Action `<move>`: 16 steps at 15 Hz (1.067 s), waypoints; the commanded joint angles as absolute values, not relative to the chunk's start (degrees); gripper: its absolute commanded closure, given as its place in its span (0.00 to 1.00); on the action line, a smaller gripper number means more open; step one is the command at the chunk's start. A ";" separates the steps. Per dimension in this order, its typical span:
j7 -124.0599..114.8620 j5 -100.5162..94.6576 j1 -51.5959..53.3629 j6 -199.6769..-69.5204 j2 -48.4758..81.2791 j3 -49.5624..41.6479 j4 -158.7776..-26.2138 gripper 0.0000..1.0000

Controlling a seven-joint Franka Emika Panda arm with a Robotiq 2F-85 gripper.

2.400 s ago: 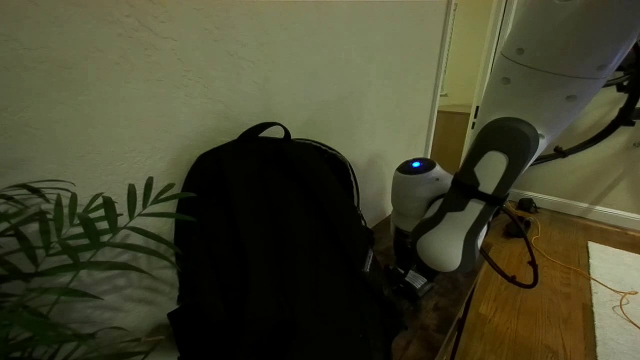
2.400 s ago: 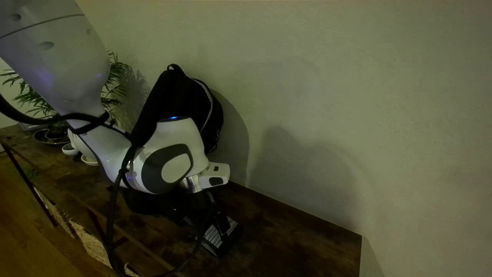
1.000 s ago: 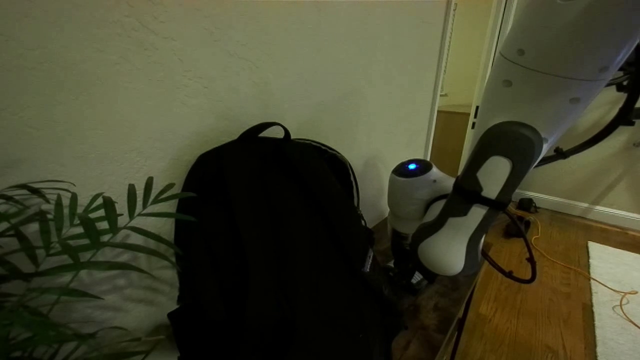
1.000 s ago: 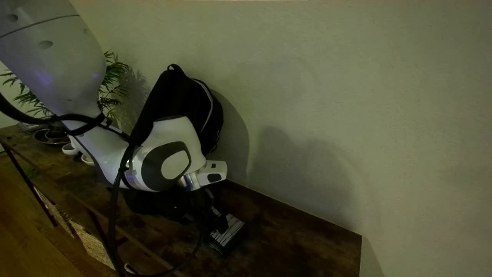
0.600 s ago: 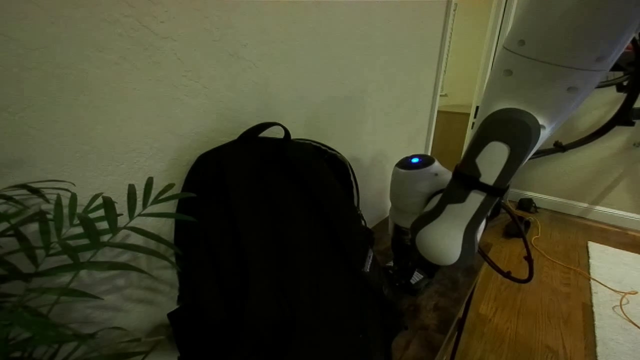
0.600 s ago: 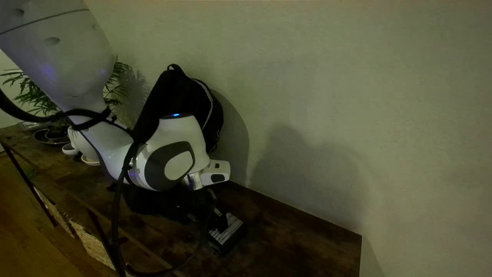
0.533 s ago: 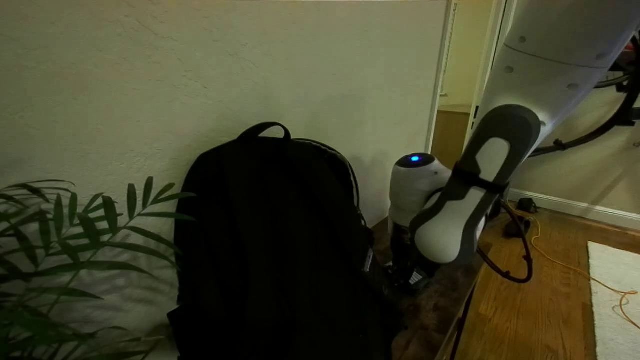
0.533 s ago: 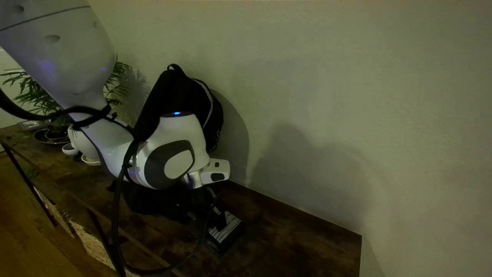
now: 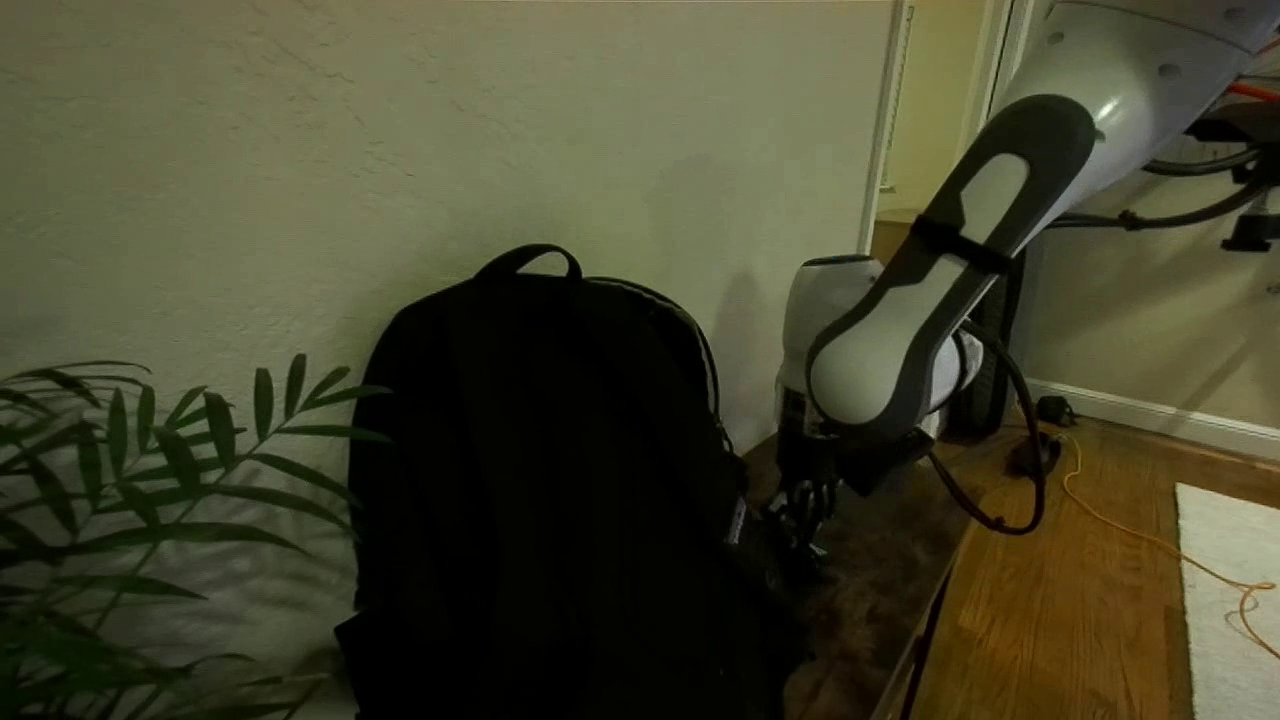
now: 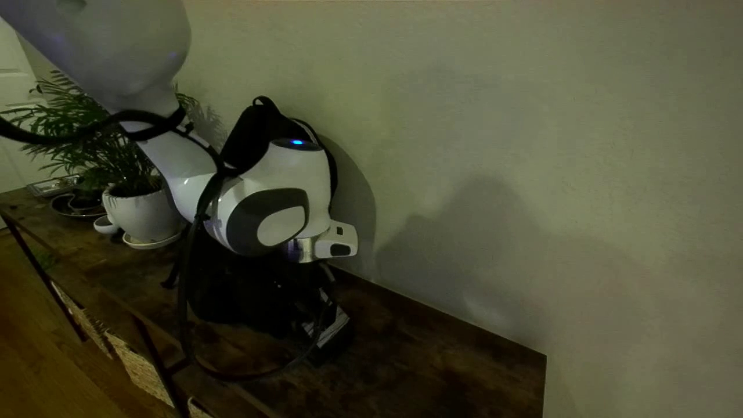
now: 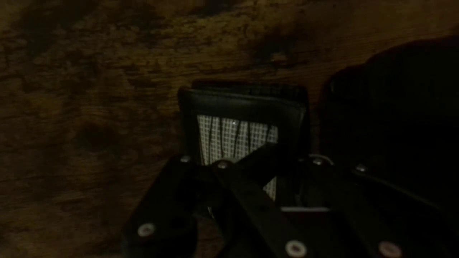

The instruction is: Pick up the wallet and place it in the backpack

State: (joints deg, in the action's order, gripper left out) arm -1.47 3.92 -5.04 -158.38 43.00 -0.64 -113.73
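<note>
The hand (image 11: 285, 161) points downward, its jaws closed on the wallet (image 11: 238, 130), as far as the gloom shows.

Backpack (image 9: 560, 490): black, upright | wallet (image 11: 236, 132): black, pale-panelled, gripped, beside backpack

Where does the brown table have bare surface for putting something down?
In an exterior view, the brown table is bare right of the wallet, bordered by the wall and table end; a smaller patch lies between the white saucer and front edge. Crowded: around the backpack, arm and wallet.
</note>
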 commanded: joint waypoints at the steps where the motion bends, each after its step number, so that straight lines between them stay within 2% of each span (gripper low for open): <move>1: 4.27 7.26 -11.64 -153.00 40.28 3.84 -114.76 0.94; 16: 21.23 22.97 -23.60 -138.05 39.62 11.74 -110.44 0.94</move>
State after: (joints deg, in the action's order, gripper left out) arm 17.00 19.51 -20.75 -142.51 41.78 9.95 -109.95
